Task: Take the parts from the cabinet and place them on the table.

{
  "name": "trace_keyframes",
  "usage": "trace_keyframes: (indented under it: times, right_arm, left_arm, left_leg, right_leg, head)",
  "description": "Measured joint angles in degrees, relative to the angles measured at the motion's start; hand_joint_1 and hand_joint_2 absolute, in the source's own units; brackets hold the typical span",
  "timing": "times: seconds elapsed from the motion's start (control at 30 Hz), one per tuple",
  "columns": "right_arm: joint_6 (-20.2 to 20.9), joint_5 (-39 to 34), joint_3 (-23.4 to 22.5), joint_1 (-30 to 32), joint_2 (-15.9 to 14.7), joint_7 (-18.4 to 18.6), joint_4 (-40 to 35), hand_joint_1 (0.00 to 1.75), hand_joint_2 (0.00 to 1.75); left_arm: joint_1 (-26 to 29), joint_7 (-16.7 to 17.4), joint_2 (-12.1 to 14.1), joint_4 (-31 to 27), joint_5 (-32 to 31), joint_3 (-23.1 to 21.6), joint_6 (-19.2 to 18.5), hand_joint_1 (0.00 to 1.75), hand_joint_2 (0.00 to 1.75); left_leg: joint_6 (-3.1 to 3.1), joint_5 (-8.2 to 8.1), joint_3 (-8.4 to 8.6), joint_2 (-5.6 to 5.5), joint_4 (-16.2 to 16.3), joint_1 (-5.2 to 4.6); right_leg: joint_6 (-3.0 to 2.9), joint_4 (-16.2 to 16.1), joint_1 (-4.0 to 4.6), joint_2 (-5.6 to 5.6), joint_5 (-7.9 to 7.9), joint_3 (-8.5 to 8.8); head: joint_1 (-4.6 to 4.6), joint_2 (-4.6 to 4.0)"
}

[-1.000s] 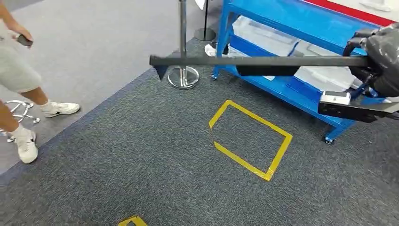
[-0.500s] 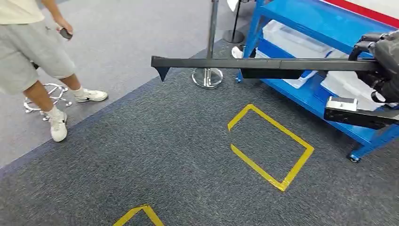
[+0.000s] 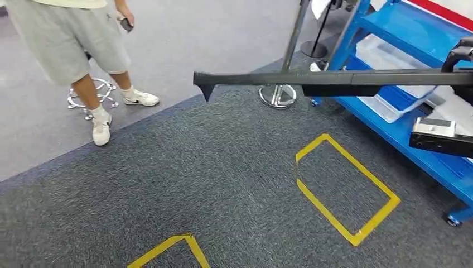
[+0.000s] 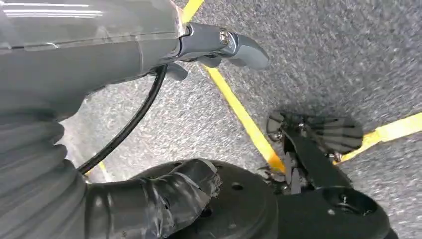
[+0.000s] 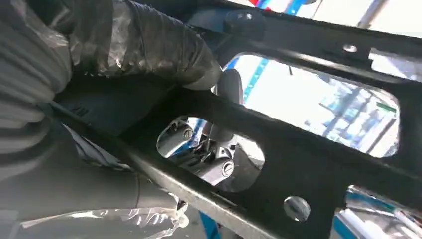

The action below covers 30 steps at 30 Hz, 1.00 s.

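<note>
Black part: a long, flat black metal bar (image 3: 334, 78) is seen level across the head view, above the grey carpet (image 3: 223, 184), its free end finished in a small downward-pointing tip. A thicker black section lies under its middle.
Part close up: in the right wrist view the black frame (image 5: 308, 154) is shown with large cut-out openings, round holes and silver fasteners.
Right hand: the right hand (image 5: 149, 50), wrapped in dark glossy film, is closed round the bar of the part; the part is held.
Left hand: the left hand (image 4: 219, 45) is seen hanging over the carpet with grey fingers stretched out and nothing between them.
Part position: the part is carried in the air in front of the blue metal shelf cart (image 3: 407, 139), well apart from the carpet.
Writing: no readable label or brand can be made out.
Cart contents: clear plastic bins (image 3: 390, 50) are stored on the cart shelves.
Floor marks: a yellow tape rectangle (image 3: 346, 187) is laid on the carpet.
Person: a person in grey shorts (image 3: 72, 39) stands at the carpet edge, a small dark object in one hand.
</note>
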Motion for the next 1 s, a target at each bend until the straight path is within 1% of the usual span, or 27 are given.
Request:
trace_keyframes:
  times: [0.03,0.07,0.17,0.2,0.23,0.27,0.3,0.33,0.37,0.4,0.43,0.47,0.5,0.53,0.57,0.6,0.67,0.7,0.73,0.77,0.8,0.83,0.87,0.9,0.93,0.97,1.0]
  right_arm:
    - [0.1,-0.2,-0.4,-0.2,-0.3,0.0,-0.1,1.75,1.75]
    - [0.1,-0.6,-0.6,-0.3,-0.5,0.0,-0.4,1.75,1.75]
    - [0.2,-0.9,-1.3,-0.5,-1.1,0.1,-0.7,1.75,1.75]
    - [0.3,-0.8,-1.4,-0.6,-1.0,0.1,-0.7,1.75,1.75]
    - [0.5,-0.6,-1.3,-0.7,-0.9,0.0,-0.8,1.75,1.75]
    - [0.5,-0.2,-1.2,-1.1,-0.8,0.0,-0.8,1.75,1.75]
    - [0.4,0.5,-1.0,-1.4,-0.7,0.0,-0.8,1.75,1.75]
    - [0.1,0.8,-0.8,-1.3,-0.7,0.1,-0.8,1.75,1.75]
    - [-0.2,1.0,-0.7,-1.0,-0.7,0.2,-0.8,1.75,1.75]
    - [-0.7,1.0,-0.5,-0.6,-0.7,0.3,-0.7,1.75,1.75]
    - [-1.0,1.1,-0.4,-0.4,-0.7,0.3,-0.7,1.75,1.75]
    - [-1.2,1.1,-0.3,-0.3,-0.7,0.3,-0.7,1.75,1.75]
    - [-1.5,1.1,-0.3,-0.1,-0.7,0.2,-0.7,1.75,1.75]
    - [-1.7,1.0,-0.3,0.1,-0.7,0.2,-0.7,1.75,1.75]
    - [-1.9,1.0,-0.3,0.4,-0.7,0.2,-0.7,1.75,1.75]
    - [-2.2,0.9,-0.4,0.9,-0.9,0.3,-0.7,1.75,1.75]
    - [-2.9,0.5,-0.8,2.7,-1.0,0.5,-0.8,1.75,1.75]
    - [-3.0,0.6,-1.2,3.6,-1.0,0.5,-0.8,1.75,1.75]
    - [-2.9,1.4,-1.7,4.5,-0.9,0.4,-0.8,1.75,1.75]
    - [-2.8,2.1,-2.1,4.9,-0.7,0.2,-0.8,1.75,1.75]
    - [-2.8,2.6,-2.6,5.2,-0.5,0.1,-0.8,1.75,1.75]
    - [-2.8,2.7,-2.9,5.7,-0.3,0.1,-0.9,1.75,1.75]
    - [-2.7,2.8,-3.0,6.3,0.0,0.1,-0.9,1.75,1.75]
    - [-2.7,2.9,-3.0,6.7,0.3,0.1,-0.9,1.75,1.75]
    - [-2.7,3.1,-3.0,6.9,0.5,0.1,-0.9,1.75,1.75]
    - [-2.7,3.1,-3.0,7.1,0.5,0.1,-0.9,1.75,1.75]
    - [-2.7,3.2,-3.2,7.3,0.5,0.1,-0.9,1.75,1.75]
  left_arm:
    - [0.0,-0.1,-0.2,0.0,0.0,0.0,-0.1,0.0,1.75]
    - [-0.1,-0.2,-0.2,0.0,0.0,0.0,-0.1,0.0,1.75]
    - [0.0,-0.5,-0.3,0.0,0.0,0.0,-0.3,0.0,1.75]
    - [0.0,-0.4,-0.3,0.0,0.0,0.0,-0.3,0.0,1.75]
    - [0.0,-0.3,-0.3,0.0,0.0,0.0,-0.3,0.0,1.75]
    - [-0.1,0.2,-0.3,0.0,0.0,0.0,0.1,0.0,1.75]
    - [-0.2,0.9,-0.3,0.0,-0.1,0.0,0.7,0.0,1.75]
    - [-0.2,1.4,-0.2,0.0,-0.2,0.0,1.0,0.0,1.75]
    - [-0.2,1.7,-0.2,0.0,-0.3,0.1,1.2,0.0,1.75]
    - [-0.2,1.9,-0.2,0.0,-0.3,0.1,1.4,0.0,1.75]
    - [-0.2,2.0,-0.1,0.0,-0.3,0.2,1.4,0.0,1.75]
    - [-0.1,2.0,0.0,0.0,-0.3,0.2,1.4,0.0,1.75]
    - [-0.1,2.1,0.0,0.0,-0.3,0.2,1.6,0.0,1.75]
    - [-0.1,2.1,0.0,0.0,-0.3,0.2,1.6,0.0,1.75]
    - [-0.2,2.2,0.1,0.0,-0.3,0.2,1.6,0.0,1.75]
    - [-0.2,2.3,0.1,0.0,-0.3,0.2,1.7,0.0,1.75]
    - [0.0,2.5,0.1,0.0,-0.3,0.3,1.8,0.0,1.75]
    - [-0.1,2.5,0.2,0.0,-0.2,0.3,1.9,0.0,1.75]
    - [0.0,2.5,0.1,0.0,0.0,0.3,2.0,0.0,1.75]
    - [-0.1,2.4,0.2,0.0,0.0,0.4,2.0,0.0,1.75]
    - [-0.2,2.4,0.2,0.0,0.0,0.4,2.0,0.0,1.75]
    - [-0.2,2.3,0.2,0.0,0.0,0.5,2.0,0.0,1.75]
    - [-0.2,2.3,0.2,0.0,0.0,0.6,2.0,0.0,1.75]
    - [-0.2,2.3,0.2,0.0,0.1,0.7,2.0,0.0,1.75]
    - [-0.2,2.3,0.2,0.0,0.1,0.8,2.0,0.0,1.75]
    - [-0.2,2.3,0.2,0.0,0.1,0.8,2.0,0.0,1.75]
    - [-0.2,2.3,0.2,0.0,0.1,0.8,1.9,0.0,1.75]
  left_leg:
    - [-0.1,0.11,-0.17,-0.51,0.0,0.2]
    - [-0.38,0.3,-0.59,-1.24,0.2,-0.1]
    - [-1.48,1.04,-1.21,-2.95,-0.3,0.57]
    - [-1.81,0.94,-1.25,-3.19,-0.2,0.16]
    - [-1.85,0.03,-1.75,0.05,1.0,-0.18]
    - [-1.98,-2.11,-3.17,2.57,4.0,-0.27]
    - [-2.09,-4.27,-5.11,3.79,8.0,-0.23]
    - [-2.14,-6.21,-7.04,4.44,12.3,-0.21]
    - [-2.18,-7.22,-8.33,4.69,15.3,-0.21]
    - [-2.21,-6.98,-8.57,4.83,16.1,-0.21]
    - [-2.13,-5.47,-7.32,4.97,14.0,-0.22]
    - [-1.93,-3.3,-4.83,5.23,9.8,-0.23]
    - [-1.59,-1.1,-1.63,5.94,4.4,-0.32]
    - [-1.09,-0.67,0.68,7.9,0.0,-0.65]
    - [-0.6,-0.96,1.14,8.96,-0.4,-1.08]
    - [-0.42,-0.66,0.96,7.88,-0.7,-1.04]
    - [0.11,-0.36,0.71,6.64,-0.8,-1.26]
    - [0.57,0.11,1.06,6.08,-1.7,-0.97]
    - [0.6,0.55,1.32,5.6,-2.2,-0.67]
    - [0.96,0.8,1.21,5.19,-2.4,-0.58]
    - [1.07,0.92,1.0,4.7,-2.4,-0.57]
    - [1.12,0.96,0.9,4.16,-2.4,-0.6]
    - [1.12,1.05,0.84,3.59,-2.3,-0.64]
    - [1.05,1.1,0.77,2.84,-2.3,-0.65]
    - [1.02,1.11,0.75,2.16,-2.1,-0.65]
    - [0.98,1.11,0.74,1.46,-1.9,-0.64]
    - [0.87,1.04,0.74,0.73,-1.7,-0.63]
  right_leg:
    - [-0.65,-3.3,0.08,3.08,0.33,1.39]
    - [-0.6,-4.2,0.09,3.2,0.5,1.48]
    - [-0.68,-4.5,0.63,1.24,0.44,1.6]
    - [-0.92,-5.7,0.06,0.25,0.96,2.09]
    - [-1.05,-6.1,0.11,-0.7,1.18,2.48]
    - [-1.26,-6.2,0.11,-1.26,1.25,2.47]
    - [-1.3,-6.1,0.25,-2.0,1.27,2.35]
    - [-1.31,-6.1,0.36,-2.74,1.26,2.28]
    - [-1.31,-6.0,0.42,-3.48,1.24,2.21]
    - [-1.31,-5.9,0.44,-4.22,1.23,2.14]
    - [-1.29,-5.8,0.48,-4.96,1.21,2.04]
    - [-1.24,-5.7,0.54,-5.63,1.12,2.02]
    - [-1.16,-5.5,0.6,-6.3,1.01,2.08]
    - [-1.0,-5.4,0.69,-6.9,0.85,2.14]
    - [-0.73,-5.2,1.08,-7.42,0.69,1.99]
    - [-0.43,-5.2,1.05,-7.83,0.71,1.99]
    - [0.13,-5.6,0.92,-9.09,0.9,2.3]
    - [0.39,-5.6,1.0,-9.52,0.8,2.48]
    - [0.7,-4.9,0.45,-7.1,-0.02,2.4]
    - [0.83,-2.6,0.23,-4.28,-2.07,1.29]
    - [1.03,1.6,0.13,-2.79,-4.5,-0.54]
    - [1.25,5.9,0.03,-2.12,-6.54,-2.47]
    - [1.43,9.8,-0.03,-1.89,-7.8,-4.25]
    - [1.57,11.3,-0.09,-1.86,-7.58,-4.98]
    - [1.61,9.8,-0.19,-1.79,-5.94,-4.34]
    - [1.58,6.3,-0.33,-1.63,-3.52,-2.63]
    - [1.52,1.5,-0.5,-1.14,-0.8,-0.32]
  head:
    - [0.0,0.0]
    - [-0.02,0.0]
    - [-0.02,0.0]
    - [-0.02,0.0]
    - [-0.02,0.0]
    - [-0.15,0.0]
    - [-0.13,0.0]
    - [-0.17,0.0]
    - [-0.15,0.0]
    - [-0.15,0.0]
    - [-0.15,0.0]
    - [-0.17,0.0]
    - [-0.18,0.0]
    - [-0.15,0.0]
    - [-0.13,0.0]
    - [-0.18,0.0]
    - [-0.18,0.0]
    - [-0.15,0.0]
    - [-0.07,-0.02]
    - [-0.04,0.0]
    - [0.13,0.0]
    - [0.11,0.0]
    - [0.15,0.0]
    - [0.15,0.0]
    - [0.13,0.0]
    - [0.15,0.0]
    - [0.15,0.0]
